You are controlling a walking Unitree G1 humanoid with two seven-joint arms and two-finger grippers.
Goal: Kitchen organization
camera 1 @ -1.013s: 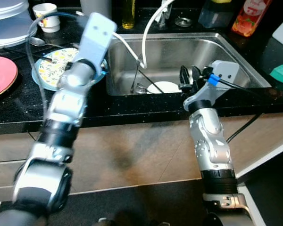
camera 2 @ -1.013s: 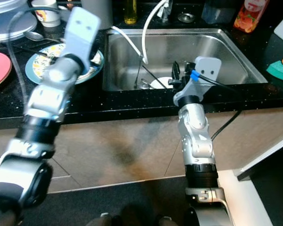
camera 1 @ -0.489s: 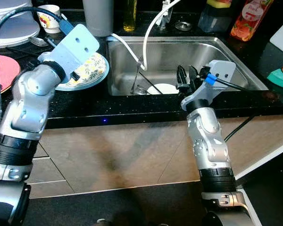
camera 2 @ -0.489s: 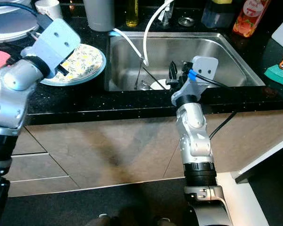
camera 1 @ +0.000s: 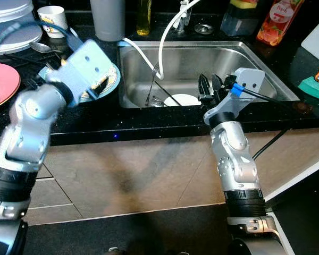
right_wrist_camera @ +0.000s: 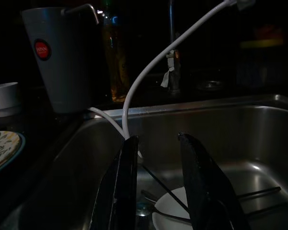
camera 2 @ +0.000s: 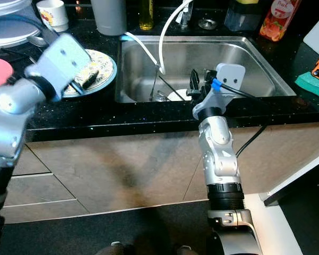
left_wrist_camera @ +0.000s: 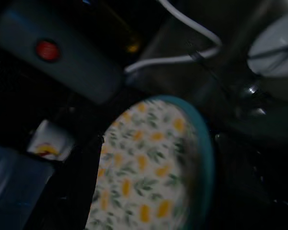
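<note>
A floral plate with a teal rim [camera 1: 107,77] lies on the black counter left of the sink, and looms large and blurred in the left wrist view [left_wrist_camera: 149,177]. My left gripper [camera 2: 87,79] hovers low over that plate's near side, its wrist block covering part of it. My right gripper [camera 1: 210,86] rests above the sink's front rim, pointing into the basin. Its two fingers [right_wrist_camera: 127,182] stand open with nothing between them. A white dish [camera 1: 184,99] and some utensils lie on the steel sink's [camera 1: 255,64] floor.
A white hose [camera 1: 167,26] curves into the sink. A grey cup [camera 1: 108,17], an oil bottle [camera 1: 143,15], a mug [camera 1: 51,18] and stacked plates [camera 1: 10,21] stand behind the floral plate. A pink plate [camera 1: 1,81] lies far left, a green sponge [camera 1: 315,85] far right.
My left arm has shifted a little and turned, with its wrist low over the floral plate. The right arm has stayed put. The camera has shifted slightly.
</note>
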